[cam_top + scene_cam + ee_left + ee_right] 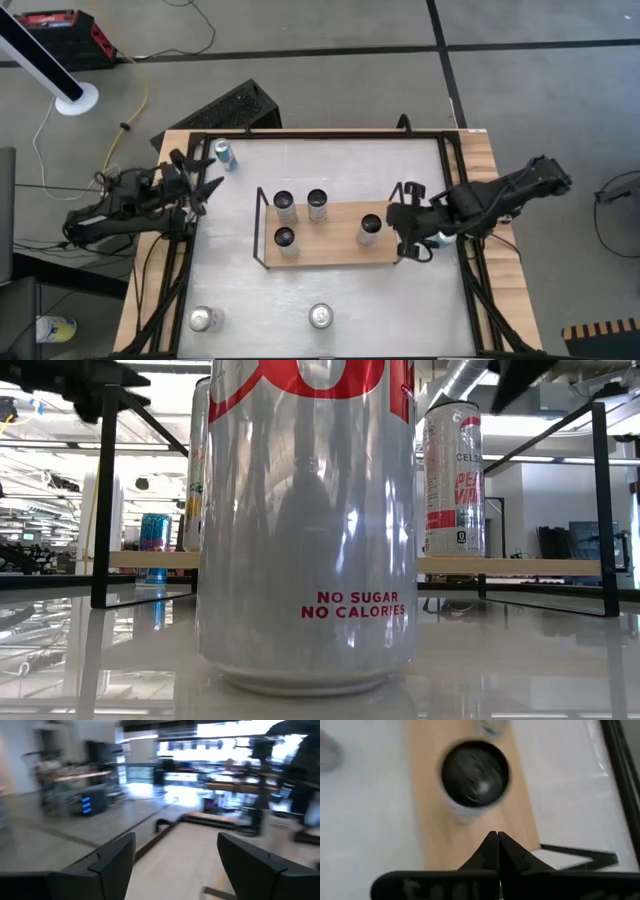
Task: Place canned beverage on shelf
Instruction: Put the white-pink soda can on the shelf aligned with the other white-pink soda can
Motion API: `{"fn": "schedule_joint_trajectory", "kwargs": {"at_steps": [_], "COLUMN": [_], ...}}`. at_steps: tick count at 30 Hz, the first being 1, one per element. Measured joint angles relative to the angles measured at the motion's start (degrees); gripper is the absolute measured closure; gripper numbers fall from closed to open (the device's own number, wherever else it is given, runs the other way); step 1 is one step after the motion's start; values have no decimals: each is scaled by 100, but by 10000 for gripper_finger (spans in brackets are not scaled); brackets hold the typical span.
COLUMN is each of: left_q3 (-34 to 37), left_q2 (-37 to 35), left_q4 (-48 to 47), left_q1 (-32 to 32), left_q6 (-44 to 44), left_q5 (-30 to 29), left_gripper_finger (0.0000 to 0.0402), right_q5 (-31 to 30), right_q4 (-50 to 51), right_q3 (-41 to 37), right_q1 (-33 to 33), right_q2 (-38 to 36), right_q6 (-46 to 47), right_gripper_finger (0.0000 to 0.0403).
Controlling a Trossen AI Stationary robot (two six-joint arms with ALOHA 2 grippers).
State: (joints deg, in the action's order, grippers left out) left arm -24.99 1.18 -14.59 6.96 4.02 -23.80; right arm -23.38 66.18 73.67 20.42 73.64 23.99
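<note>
Silver can [370,229] stands upright on light-wood shelf [335,250].

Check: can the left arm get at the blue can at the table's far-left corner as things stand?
Probably yes. The left gripper hangs open beside the blue can, with bare tabletop between them. The shelf and its cans stand off to the side, and the right gripper is shut by the shelf's other end.

Dark arms [130,205], apparently black cabling.
</note>
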Motion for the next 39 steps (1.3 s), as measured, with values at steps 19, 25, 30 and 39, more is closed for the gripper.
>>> {"fn": "schedule_joint_trajectory", "kwargs": {"at_steps": [19, 25, 30, 39], "left_q3": [15, 15, 15, 15], "left_q2": [-86, -82, -82, -82], "left_q4": [-796, -821, -821, -819], "left_q1": [0, 0, 0, 0], "left_q6": [-8, -25, -27, -38], "left_q5": [-1107, -1107, -1099, -1099], "left_gripper_finger": [136, 136, 136, 136], "right_q5": [-385, -219, -221, -221], "right_q4": [-852, -894, -1213, -1554], "right_q3": [-651, -649, -649, -647], "right_q1": [101, 99, 97, 98], "right_q2": [834, 1195, 1370, 1369], "right_q6": [698, 898, 806, 478], "right_gripper_finger": [371, 388, 379, 386]}}
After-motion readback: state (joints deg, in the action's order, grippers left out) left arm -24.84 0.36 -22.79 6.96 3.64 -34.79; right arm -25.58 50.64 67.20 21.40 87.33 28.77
